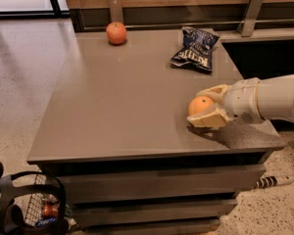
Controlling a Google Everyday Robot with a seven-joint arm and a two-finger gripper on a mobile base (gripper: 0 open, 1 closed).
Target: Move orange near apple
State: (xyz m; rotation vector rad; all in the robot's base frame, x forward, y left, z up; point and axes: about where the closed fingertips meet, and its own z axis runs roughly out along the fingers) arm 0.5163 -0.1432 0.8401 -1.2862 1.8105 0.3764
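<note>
The orange (200, 105) is bright orange and sits between my gripper's cream fingers at the right front of the grey table (122, 102). My gripper (204, 106) reaches in from the right on a white arm and is shut on the orange, low over the tabletop. The apple (116, 33) is red-orange and shiny and stands at the table's far left corner, well away from the orange.
A dark blue chip bag (193, 48) lies at the far right of the table, behind the gripper. A wooden wall panel with metal brackets (250, 11) runs along the back. A black wire basket (32, 207) sits on the floor at the lower left.
</note>
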